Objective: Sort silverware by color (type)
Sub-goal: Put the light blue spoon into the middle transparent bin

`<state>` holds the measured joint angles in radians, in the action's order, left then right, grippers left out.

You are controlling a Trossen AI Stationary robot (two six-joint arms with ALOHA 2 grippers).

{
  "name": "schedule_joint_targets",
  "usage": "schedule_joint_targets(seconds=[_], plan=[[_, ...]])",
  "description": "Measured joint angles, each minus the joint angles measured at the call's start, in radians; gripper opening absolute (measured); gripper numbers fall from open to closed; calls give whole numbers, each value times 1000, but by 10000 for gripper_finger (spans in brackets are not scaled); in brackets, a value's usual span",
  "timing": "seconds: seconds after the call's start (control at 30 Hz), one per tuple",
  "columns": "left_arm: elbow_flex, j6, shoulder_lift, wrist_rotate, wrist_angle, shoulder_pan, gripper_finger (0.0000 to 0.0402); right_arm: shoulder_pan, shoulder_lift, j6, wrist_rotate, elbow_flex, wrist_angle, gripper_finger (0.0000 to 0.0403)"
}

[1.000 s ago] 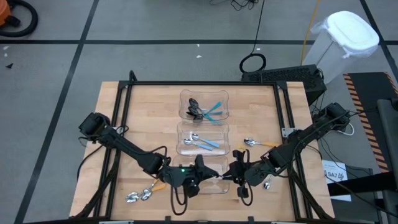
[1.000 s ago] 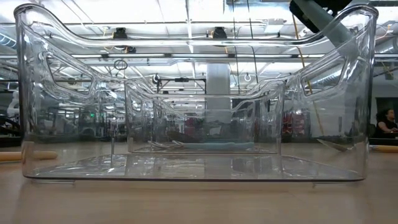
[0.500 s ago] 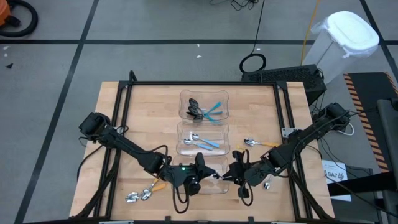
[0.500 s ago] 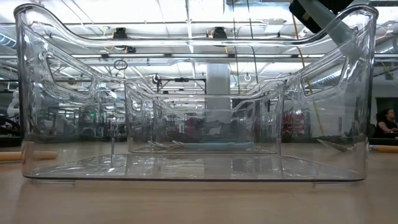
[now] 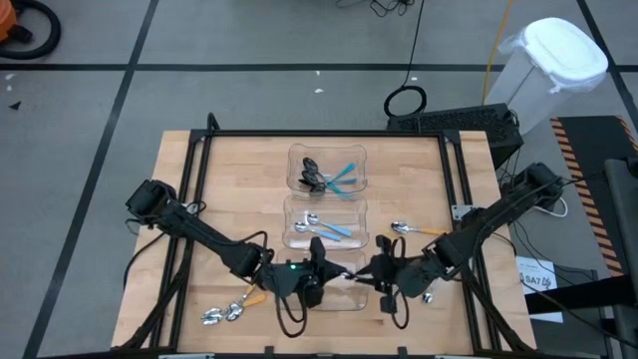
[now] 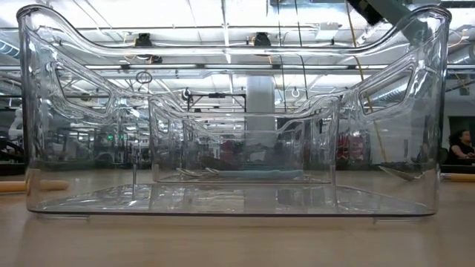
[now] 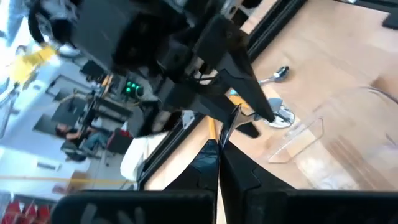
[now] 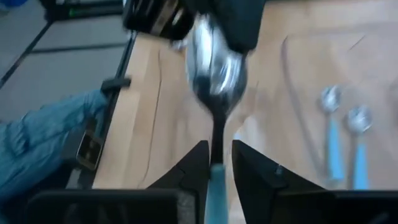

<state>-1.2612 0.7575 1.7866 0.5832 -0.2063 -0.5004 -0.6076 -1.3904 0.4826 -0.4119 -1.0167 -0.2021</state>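
Note:
In the high view my two grippers meet over the nearest clear bin (image 5: 339, 291): left gripper (image 5: 324, 270), right gripper (image 5: 371, 269). Between them is one spoon (image 8: 215, 71) with a shiny silver bowl and a light-blue handle; only the left gripper is shut on it. The far bin (image 5: 327, 172) holds dark-bowled spoons with blue handles. Silver spoons with blue handles lie in the middle bin (image 5: 326, 221). More spoons lie flat on the table: a cluster with an orange handle (image 5: 227, 311) near the left front, one (image 5: 409, 229) on the right, another (image 5: 429, 296) beside the right arm. My left gripper pinches the spoon at its bowl end (image 8: 208, 31); in its own wrist view the spoon (image 7: 227, 127) shows edge-on, running out from the shut fingers. The spoon is lifted clear above the near bin. My right gripper has the light-blue handle (image 8: 214, 180) between its two parted fingers (image 8: 196, 163), coming level from the table's right, fingers along the spoon. The bowl points away toward the left gripper.
The near bin's clear wall (image 6: 237, 200) fills the low view, with the right arm (image 6: 378, 9) above its right corner. A black frame (image 5: 199, 179) borders the table. A person sits far off in the room (image 6: 462, 144). Bare wood lies left of the bins (image 5: 239, 189).
My right gripper has risen a little over the near bin. The left gripper has stayed about where it was.

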Motion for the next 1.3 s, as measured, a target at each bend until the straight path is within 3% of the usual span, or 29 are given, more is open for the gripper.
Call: schedule_joint_targets(seconds=[0.2,0.5,0.73,0.9,1.07,1.3], plan=[[-112,-151,0,47,166,-6,1,-60,10,-50,-185,-57,-32,82],[-285,-549,-2,139,503,1,0,-183,9,-177,-528,-123,-64,140],[-303,-668,-8,352,551,29,0,-240,-25,-418,-718,-127,-72,203],[-398,-804,-24,361,604,62,0,-259,-76,-635,-946,-127,-64,219],[-446,-1015,-22,361,702,70,0,-265,-128,-744,-1136,-127,-51,219],[-446,-1106,-21,360,721,61,0,-246,-144,-759,-1160,-127,-63,217]])
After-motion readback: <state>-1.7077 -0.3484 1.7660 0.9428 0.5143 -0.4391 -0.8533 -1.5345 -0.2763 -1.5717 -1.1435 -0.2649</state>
